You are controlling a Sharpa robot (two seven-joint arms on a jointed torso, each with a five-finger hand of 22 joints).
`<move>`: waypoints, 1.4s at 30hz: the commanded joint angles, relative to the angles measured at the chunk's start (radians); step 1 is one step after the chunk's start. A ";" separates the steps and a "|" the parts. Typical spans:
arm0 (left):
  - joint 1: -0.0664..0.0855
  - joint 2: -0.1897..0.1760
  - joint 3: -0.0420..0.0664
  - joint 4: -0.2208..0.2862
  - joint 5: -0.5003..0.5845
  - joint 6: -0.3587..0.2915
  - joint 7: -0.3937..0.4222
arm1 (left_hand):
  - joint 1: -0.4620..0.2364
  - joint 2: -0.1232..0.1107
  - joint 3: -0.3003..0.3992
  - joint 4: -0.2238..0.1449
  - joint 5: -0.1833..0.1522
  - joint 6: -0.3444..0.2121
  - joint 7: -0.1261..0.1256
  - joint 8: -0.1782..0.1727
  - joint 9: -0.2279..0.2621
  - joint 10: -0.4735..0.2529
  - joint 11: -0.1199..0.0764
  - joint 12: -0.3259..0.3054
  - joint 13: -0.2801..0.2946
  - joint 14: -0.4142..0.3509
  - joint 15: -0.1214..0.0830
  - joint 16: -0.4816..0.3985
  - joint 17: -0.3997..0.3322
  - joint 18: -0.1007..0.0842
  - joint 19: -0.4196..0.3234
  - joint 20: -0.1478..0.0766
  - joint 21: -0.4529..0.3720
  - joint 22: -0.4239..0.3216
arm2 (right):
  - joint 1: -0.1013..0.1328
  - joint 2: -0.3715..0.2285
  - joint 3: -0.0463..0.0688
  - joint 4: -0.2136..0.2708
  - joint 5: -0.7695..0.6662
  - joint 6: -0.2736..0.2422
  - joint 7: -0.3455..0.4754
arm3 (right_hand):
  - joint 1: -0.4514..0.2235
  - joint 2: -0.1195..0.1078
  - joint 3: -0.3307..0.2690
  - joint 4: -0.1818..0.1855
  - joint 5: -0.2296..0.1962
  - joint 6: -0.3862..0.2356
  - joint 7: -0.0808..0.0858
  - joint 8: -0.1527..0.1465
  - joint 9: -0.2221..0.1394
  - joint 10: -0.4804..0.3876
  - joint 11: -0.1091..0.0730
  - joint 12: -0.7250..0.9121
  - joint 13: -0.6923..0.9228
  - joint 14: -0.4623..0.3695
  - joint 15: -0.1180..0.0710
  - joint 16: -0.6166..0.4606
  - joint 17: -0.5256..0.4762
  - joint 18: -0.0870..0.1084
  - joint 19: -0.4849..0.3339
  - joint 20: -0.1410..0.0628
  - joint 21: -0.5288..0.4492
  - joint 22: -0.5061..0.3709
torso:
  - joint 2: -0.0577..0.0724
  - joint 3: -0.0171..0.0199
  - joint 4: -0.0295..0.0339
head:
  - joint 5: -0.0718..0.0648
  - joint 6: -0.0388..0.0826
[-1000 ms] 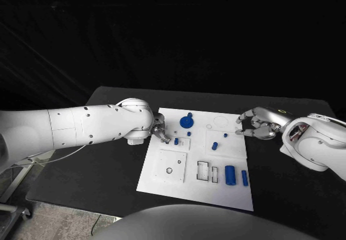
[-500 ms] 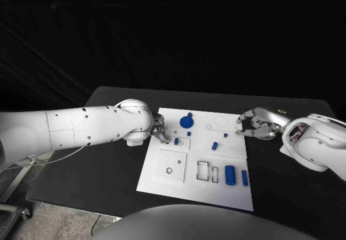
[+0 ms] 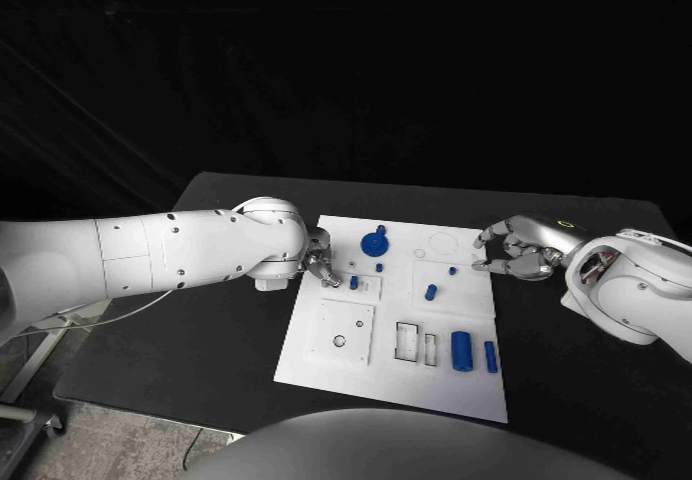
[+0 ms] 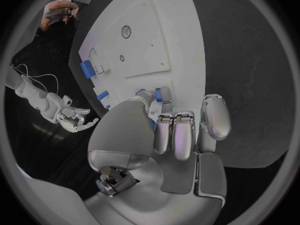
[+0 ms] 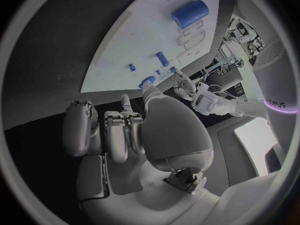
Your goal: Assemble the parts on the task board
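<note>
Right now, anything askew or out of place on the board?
Nothing stands out. The task board lies flat on the table, blue parts sit on it, none spilled off. The left robot hand is at a small blue part near the board's left edge; the right robot hand hovers beside the board.

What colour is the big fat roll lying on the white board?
Blue. The big cylinder lying on the task board shows best in the right wrist view.

We see very little shift over the last second. The left robot hand (image 3: 320, 266) sits at the task board (image 3: 378, 375)'s left edge as before, its fingertips no nearer the small blue peg (image 3: 353, 283) than a second ago. The right robot hand (image 3: 515, 250) stays near the board's right edge.
</note>
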 commanded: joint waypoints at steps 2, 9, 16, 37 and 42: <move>-0.002 0.005 -0.001 -0.003 0.029 0.075 0.003 | 0.006 -0.003 0.006 -0.001 -0.004 0.002 -0.004 -0.006 -0.001 0.103 -0.001 -0.001 0.263 0.105 -0.003 0.002 0.263 0.007 0.001 -0.003 -0.005 0.076 | -0.001 0.000 0.000 0.000 -0.003 0.004 -0.005 | 0.001 0.006 0.000 -0.004 0.003 0.009 0.001 -0.007 -0.001 0.102 0.008 0.004 0.263 0.104 0.005 0.003 0.263 0.006 -0.006 0.002 -0.006 0.174 | 0.000 0.0001 0.0001 | -0.001 0.000; -0.002 0.010 -0.001 -0.011 0.039 0.124 -0.010 | 0.008 -0.009 0.008 -0.004 -0.011 0.004 -0.004 -0.008 -0.002 0.103 -0.001 -0.001 0.263 0.105 -0.004 0.002 0.263 0.008 0.000 -0.004 -0.008 0.075 | -0.001 -0.001 0.000 0.000 -0.003 0.013 -0.011 | 0.003 0.006 0.000 -0.005 0.004 0.008 0.001 -0.007 -0.002 0.102 0.008 0.004 0.263 0.104 0.005 0.003 0.263 0.007 -0.008 0.002 -0.011 0.172 | -0.001 -0.0002 0.0000 | -0.002 0.000; -0.002 0.013 -0.001 -0.015 0.047 0.140 -0.012 | 0.006 -0.011 0.008 -0.004 -0.015 0.005 -0.003 -0.009 -0.003 0.103 -0.001 -0.001 0.263 0.105 -0.004 0.002 0.263 0.008 -0.001 -0.004 -0.009 0.075 | -0.001 0.000 0.000 -0.001 -0.003 0.014 -0.012 | 0.004 0.007 0.001 -0.006 0.004 0.008 0.001 -0.007 -0.003 0.102 0.008 0.004 0.263 0.104 0.005 0.003 0.263 0.008 -0.009 0.002 -0.013 0.172 | 0.000 -0.0005 -0.0001 | -0.003 0.000; -0.002 0.013 -0.001 -0.022 0.051 0.033 0.028 | -0.027 0.008 0.019 0.031 -0.054 -0.001 0.004 -0.035 -0.018 0.103 0.006 -0.001 0.263 0.105 0.002 0.002 0.263 0.009 -0.006 0.000 -0.020 0.076 | -0.003 -0.001 0.000 -0.002 -0.001 0.016 -0.012 | 0.005 0.007 0.001 -0.007 0.004 0.008 0.001 -0.008 -0.003 0.102 0.008 0.004 0.263 0.104 0.005 0.003 0.263 0.008 -0.010 0.002 -0.015 0.171 | 0.000 -0.0006 0.0001 | -0.002 0.000; -0.002 0.013 -0.001 -0.024 0.051 0.031 0.031 | -0.024 0.003 0.022 0.029 -0.034 0.004 0.004 -0.035 -0.018 0.103 0.006 -0.001 0.263 0.105 0.002 0.002 0.263 0.009 -0.005 0.001 -0.020 0.079 | -0.004 -0.001 0.000 -0.002 0.000 0.016 -0.012 | 0.006 0.008 0.001 -0.008 0.004 0.007 0.002 -0.008 -0.004 0.102 0.008 0.004 0.263 0.104 0.005 0.003 0.263 0.009 -0.011 0.002 -0.017 0.171 | 0.001 -0.0005 -0.0002 | -0.004 0.000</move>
